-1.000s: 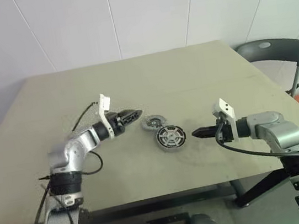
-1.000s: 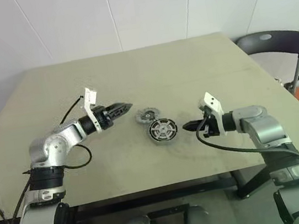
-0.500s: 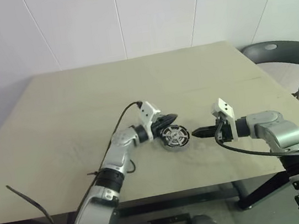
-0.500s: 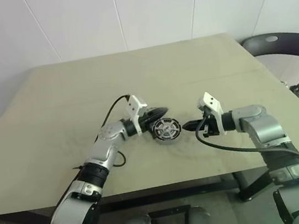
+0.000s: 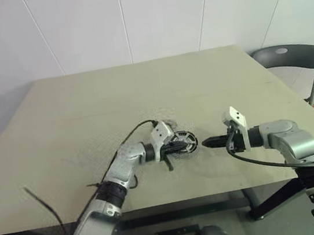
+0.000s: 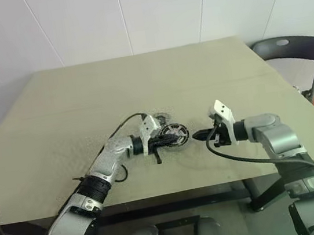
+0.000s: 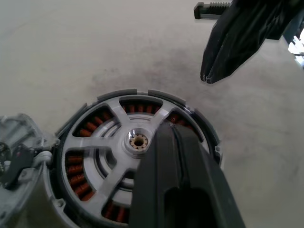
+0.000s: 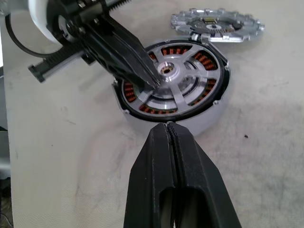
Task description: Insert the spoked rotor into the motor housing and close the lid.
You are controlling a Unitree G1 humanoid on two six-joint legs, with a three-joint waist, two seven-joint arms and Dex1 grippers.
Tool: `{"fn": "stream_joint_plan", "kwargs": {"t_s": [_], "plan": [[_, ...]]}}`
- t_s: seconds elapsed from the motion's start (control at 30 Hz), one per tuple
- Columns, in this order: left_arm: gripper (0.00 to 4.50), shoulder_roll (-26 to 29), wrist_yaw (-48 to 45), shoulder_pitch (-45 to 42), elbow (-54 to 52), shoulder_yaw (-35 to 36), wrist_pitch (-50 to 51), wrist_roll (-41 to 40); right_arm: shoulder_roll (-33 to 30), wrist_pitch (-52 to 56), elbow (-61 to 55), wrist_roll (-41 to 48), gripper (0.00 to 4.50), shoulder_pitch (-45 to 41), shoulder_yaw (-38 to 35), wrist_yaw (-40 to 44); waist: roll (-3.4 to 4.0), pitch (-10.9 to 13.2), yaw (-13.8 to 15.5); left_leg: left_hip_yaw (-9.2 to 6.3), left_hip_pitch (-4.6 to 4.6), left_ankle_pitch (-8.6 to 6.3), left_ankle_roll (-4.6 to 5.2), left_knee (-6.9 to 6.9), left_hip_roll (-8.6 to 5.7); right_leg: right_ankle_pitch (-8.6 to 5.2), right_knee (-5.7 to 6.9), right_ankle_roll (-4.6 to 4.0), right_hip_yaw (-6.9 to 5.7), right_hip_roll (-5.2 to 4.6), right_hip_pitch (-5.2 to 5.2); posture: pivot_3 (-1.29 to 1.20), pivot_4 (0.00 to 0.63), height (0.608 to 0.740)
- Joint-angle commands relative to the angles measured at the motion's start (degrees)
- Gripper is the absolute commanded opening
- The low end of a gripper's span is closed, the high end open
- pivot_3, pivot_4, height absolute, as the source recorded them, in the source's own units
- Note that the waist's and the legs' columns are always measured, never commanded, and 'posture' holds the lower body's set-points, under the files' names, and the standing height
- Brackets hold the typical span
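Right now I am pressing my left gripper (image 8: 151,84), fingers pinched together and holding nothing, onto the spoked rotor (image 8: 183,81) beside its hub. The rotor is sitting inside the motor housing (image 8: 211,118), copper windings showing between its spokes, in the middle of the table (image 5: 85,104). To seat it well, I am judging that the push should go straight down near the hub, so the rotor stays level and does not tilt against the rim. My right gripper (image 8: 167,126), also pinched together and empty, is hovering just beside the housing's right edge. The lid (image 8: 218,24) is lying flat against the housing's far side, not yet fitted. A chair (image 5: 288,55) is standing well apart.
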Motion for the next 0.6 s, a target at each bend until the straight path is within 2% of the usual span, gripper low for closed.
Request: {"fn": "stream_joint_plan", "kwargs": {"t_s": [0.03,0.2,0.33,0.6], "plan": [[0.05,1.0,2.7,3.2,1.1,0.7,4.4,1.2,0.0,-0.4,-2.2,1.3,0.00,-0.9,-1.5,0.0,0.02,0.0,-0.1,0.00,0.56,-0.06,0.06,-0.10,0.01,-0.26,-0.10,0.07,-0.01,-0.02,0.52,0.00,0.000,0.740],[0.05,-1.6,2.8,3.9,-6.7,8.5,5.3,-7.8,0.2,-0.6,-1.9,1.5,0.00,-1.0,-1.4,0.2,0.00,0.0,-0.8,-0.02,0.87,-0.17,-0.04,-0.07,0.09,-0.34,-0.08,0.14,-0.05,-0.02,0.82,0.00,0.000,0.740],[0.05,-3.8,1.6,3.1,-13.3,14.4,6.4,-16.0,0.9,-0.8,-1.8,2.5,0.00,-2.0,-1.4,1.2,-0.05,0.1,-0.6,-0.05,0.40,-0.07,0.09,-0.04,0.09,-0.26,0.01,0.21,-0.08,-0.01,0.31,0.00,0.000,0.740],[0.05,0.1,4.8,8.1,-23.8,17.2,2.0,-15.5,3.2,-0.4,-3.1,2.0,0.00,-4.9,1.2,1.6,-0.04,0.1,-0.2,0.01,0.42,-0.12,0.11,-0.10,0.01,-0.19,-0.04,-0.03,0.01,-0.09,0.33,0.00,0.000,0.740]]}}
